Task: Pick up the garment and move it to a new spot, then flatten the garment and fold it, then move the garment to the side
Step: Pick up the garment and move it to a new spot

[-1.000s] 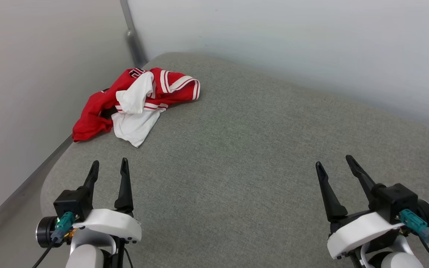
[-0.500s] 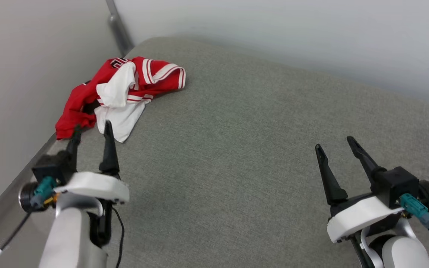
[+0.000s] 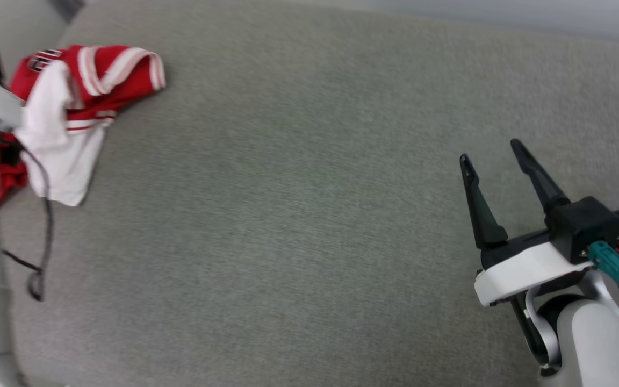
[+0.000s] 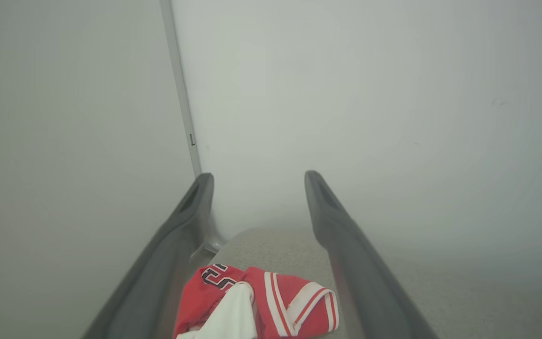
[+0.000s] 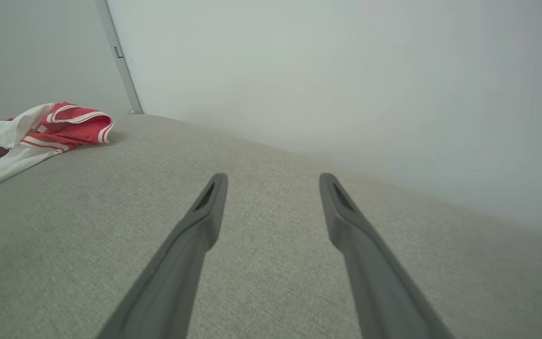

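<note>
Red jersey (image 3: 73, 97) crumpled at grey bench's (image 3: 309, 215) far-left corner, ungrasped. Left gripper (image 4: 257, 176) and right gripper (image 3: 490, 150) gape empty. All steps outstanding.

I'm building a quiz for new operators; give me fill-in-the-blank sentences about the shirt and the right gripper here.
The crumpled garment is mostly ____ with white parts.
The right gripper has its jaws ____, holding nothing.
In the head view the garment lies on the robot's ____ side.
Missing words: red; open; left.
</note>
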Controlling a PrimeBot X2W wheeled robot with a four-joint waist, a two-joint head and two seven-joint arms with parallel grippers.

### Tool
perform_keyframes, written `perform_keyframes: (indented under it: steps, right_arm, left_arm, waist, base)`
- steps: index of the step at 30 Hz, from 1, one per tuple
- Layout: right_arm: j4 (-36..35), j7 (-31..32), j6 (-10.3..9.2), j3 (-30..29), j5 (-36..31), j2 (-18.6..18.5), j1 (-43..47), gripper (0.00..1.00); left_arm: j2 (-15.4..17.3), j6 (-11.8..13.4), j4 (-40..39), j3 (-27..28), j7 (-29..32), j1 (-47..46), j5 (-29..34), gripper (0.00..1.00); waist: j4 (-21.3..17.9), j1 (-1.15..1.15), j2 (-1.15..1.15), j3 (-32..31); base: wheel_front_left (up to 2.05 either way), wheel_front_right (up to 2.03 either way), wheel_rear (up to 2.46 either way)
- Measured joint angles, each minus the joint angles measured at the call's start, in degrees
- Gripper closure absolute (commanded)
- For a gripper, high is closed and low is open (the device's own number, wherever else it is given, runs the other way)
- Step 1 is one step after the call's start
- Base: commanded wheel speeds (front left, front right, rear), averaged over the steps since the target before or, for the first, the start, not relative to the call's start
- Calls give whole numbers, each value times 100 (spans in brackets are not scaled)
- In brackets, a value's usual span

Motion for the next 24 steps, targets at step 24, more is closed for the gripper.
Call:
perform_keyframes:
  steps: [24]
  right_arm:
    - [45, -341, 0, -41, 51, -29, -855, 0]
  left_arm:
    - [1713, 48, 1298, 1109, 4450, 69, -1557, 0]
  waist:
    - [-1210, 0, 0, 1942]
  base:
    - [0, 0, 0]
